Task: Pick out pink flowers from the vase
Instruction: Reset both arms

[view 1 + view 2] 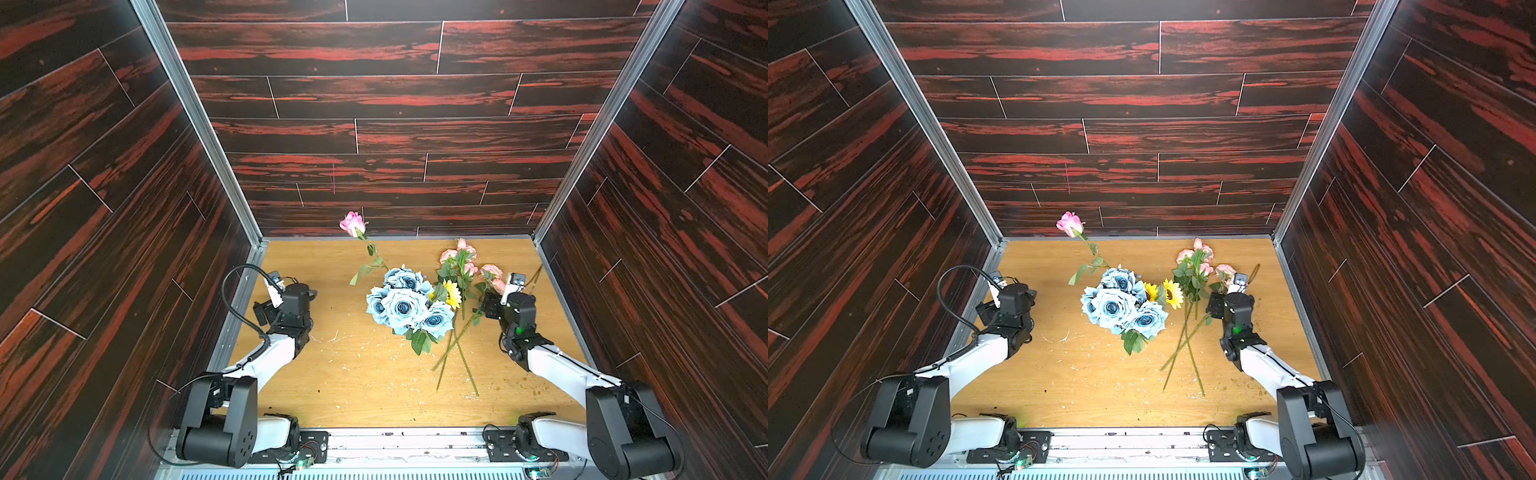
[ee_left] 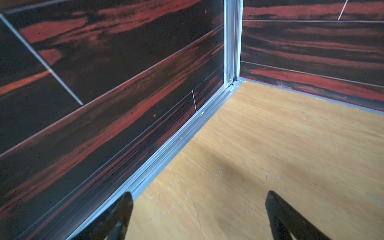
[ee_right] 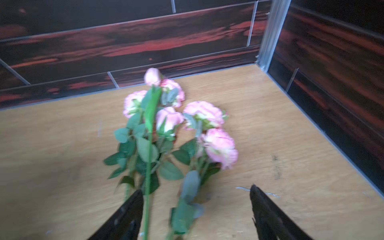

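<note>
Right gripper (image 1: 485, 305), jaws parted and empty, hangs in a top view over wiry stems of pink flowers (image 1: 465, 249) lying on the table (image 1: 353, 374) beside blue roses (image 1: 405, 307), vase unseen; in the right wrist view, ruffled cloth-like blooms (image 3: 220, 145) lie ahead, one stem (image 3: 148, 187) beside a finger (image 3: 128, 212), so lift straight to avoid snagging.

Light oak-grain board (image 1: 374, 386) — scuffed, littered with pale chips. Dark panels (image 1: 395, 95) with red streaks and thin pale seams enclose the board on three sides. Aluminium posts (image 1: 198, 120) rise from the board's far corners — lighting even.
</note>
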